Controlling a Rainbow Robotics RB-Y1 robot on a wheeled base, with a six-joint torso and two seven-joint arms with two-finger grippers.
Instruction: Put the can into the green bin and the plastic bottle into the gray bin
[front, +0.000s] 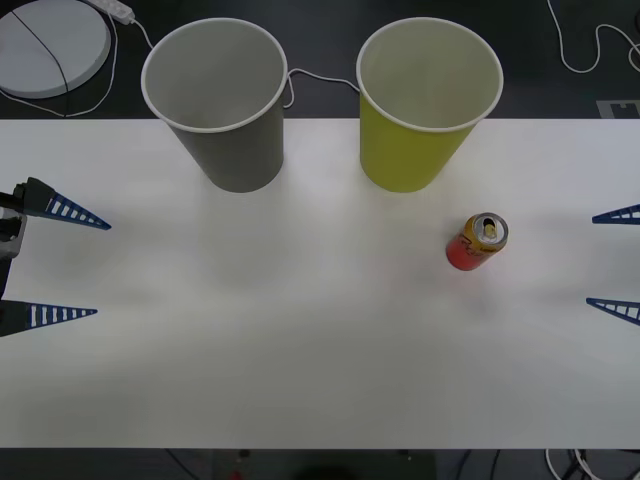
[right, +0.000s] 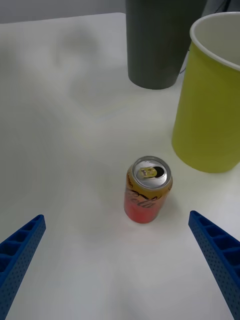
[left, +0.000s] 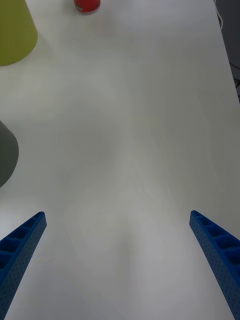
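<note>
The can (front: 477, 242), red and orange-yellow with a silver top, stands upright on the white table, in front of and slightly right of the green bin (front: 415, 140). To that bin's left is the gray bin (front: 235, 150); both stand upright with nothing showing inside. My right gripper (front: 591, 259) is open at the table's right edge, level with the can and well apart from it. Its wrist view looks at the can (right: 147, 190) ahead of the open gripper (right: 116, 216), with the green bin (right: 210, 115) and gray bin (right: 157, 45) beyond. Open too, my left gripper (front: 100, 268) waits at the left edge. The plastic bottle is out of view.
The white table (front: 300, 360) is bare between the two grippers except for the can. A round white device (front: 50, 45) and cables (front: 320, 78) lie on the dark floor behind the bins. In the left wrist view, the can (left: 87, 5) and green bin (left: 12, 30) show far off.
</note>
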